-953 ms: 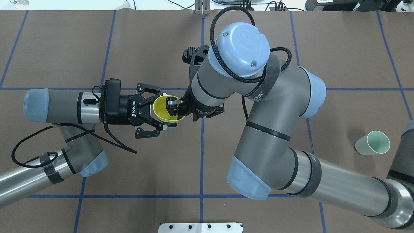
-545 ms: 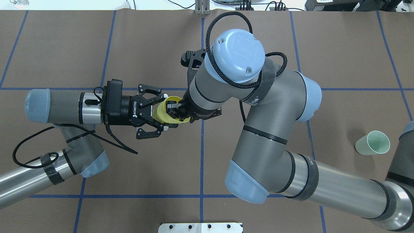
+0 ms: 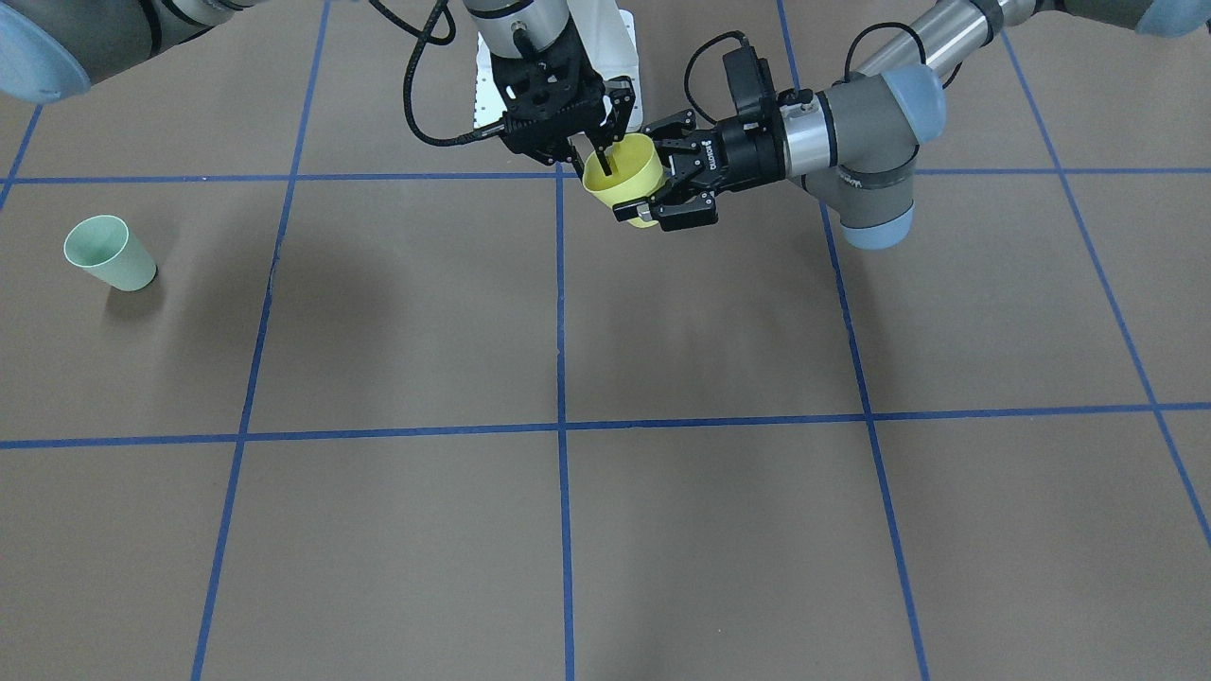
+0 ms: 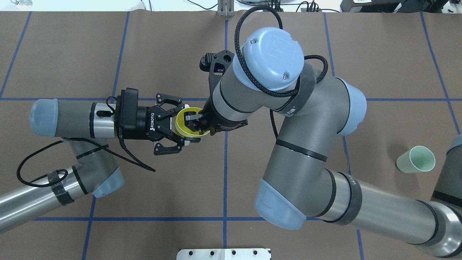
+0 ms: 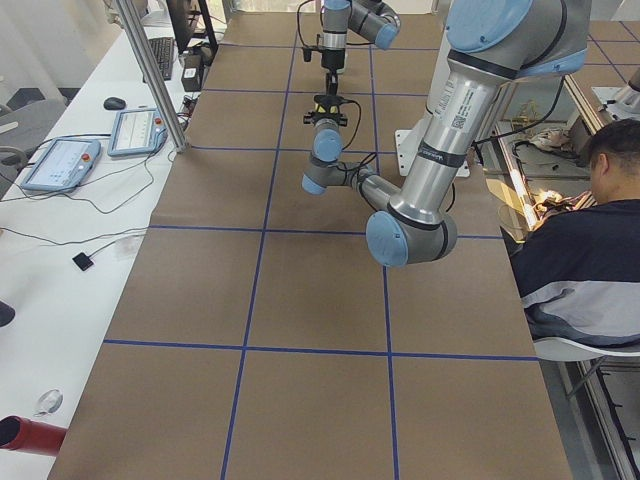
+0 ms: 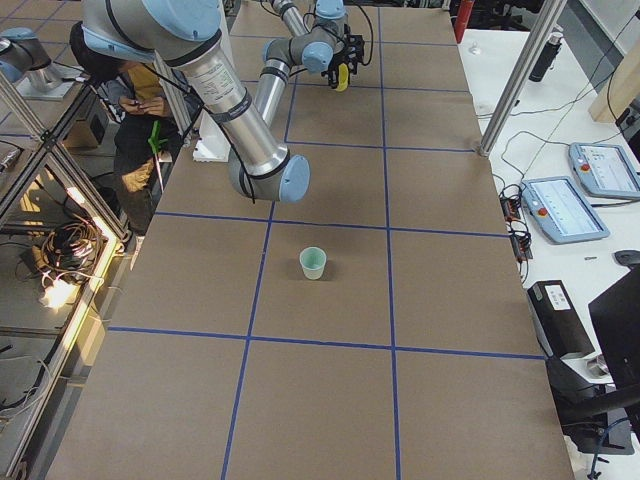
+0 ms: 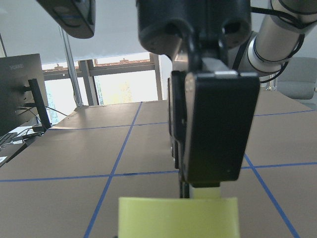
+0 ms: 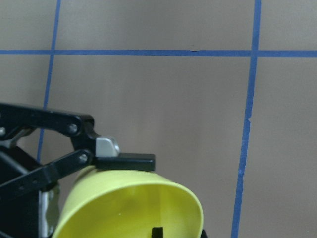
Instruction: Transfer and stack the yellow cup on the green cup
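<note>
Yellow cup point(image 3: 632, 180) in mid-air, caught between both grippers above the brown table point(image 4: 144, 202).

Overhead view: we see the right gripper point(image 3: 593, 159) pinching the cup's rim at its 3 o'clock, one finger inside the mouth and its partner just outside the wall. The left gripper point(image 4: 184, 124) comes in from 9 o'clock, fingers flanking the lower body at 12 and 6. One pad point(image 8: 126, 159) lies on the outer wall, but we can't tell whether the pair clamps. The cup is plain, bright, tapered, mouth up, roughly upright. The left arm point(image 4: 68, 117) has its wrist level along the 9–3 line. The right arm point(image 4: 299, 155) bends in from 4 o'clock, wrist angled down. The green cup point(image 4: 415, 159) stands on the table well apart, toward 3 o'clock.
</note>
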`<action>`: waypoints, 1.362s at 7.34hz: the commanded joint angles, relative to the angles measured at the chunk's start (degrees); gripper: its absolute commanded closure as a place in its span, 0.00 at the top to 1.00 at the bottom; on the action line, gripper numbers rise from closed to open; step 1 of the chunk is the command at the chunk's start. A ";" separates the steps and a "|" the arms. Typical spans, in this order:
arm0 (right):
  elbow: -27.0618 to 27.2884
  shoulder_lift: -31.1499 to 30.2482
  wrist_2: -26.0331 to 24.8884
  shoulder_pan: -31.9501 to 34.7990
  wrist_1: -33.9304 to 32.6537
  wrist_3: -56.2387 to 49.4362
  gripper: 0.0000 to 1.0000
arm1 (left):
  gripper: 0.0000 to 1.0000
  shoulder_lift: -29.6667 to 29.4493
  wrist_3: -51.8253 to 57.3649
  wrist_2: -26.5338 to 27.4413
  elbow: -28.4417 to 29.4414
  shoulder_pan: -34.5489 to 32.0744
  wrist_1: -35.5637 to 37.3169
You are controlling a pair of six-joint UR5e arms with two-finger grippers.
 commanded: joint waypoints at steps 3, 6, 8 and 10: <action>1.51 -0.67 0.07 1.07 -0.21 -0.06 0.00 | 0.59 0.02 0.03 -0.16 0.46 0.97 -1.27; 1.51 -1.29 0.16 1.51 -0.30 -0.06 0.00 | 0.95 0.11 0.03 -0.08 0.28 0.97 -1.27; 1.51 -1.38 0.25 1.60 -0.30 -0.06 0.00 | 0.99 0.11 -0.05 -0.08 0.28 0.97 -1.27; 1.51 -1.47 0.25 1.69 -0.30 -0.06 0.00 | 0.99 0.11 -0.14 0.01 0.28 0.97 -1.10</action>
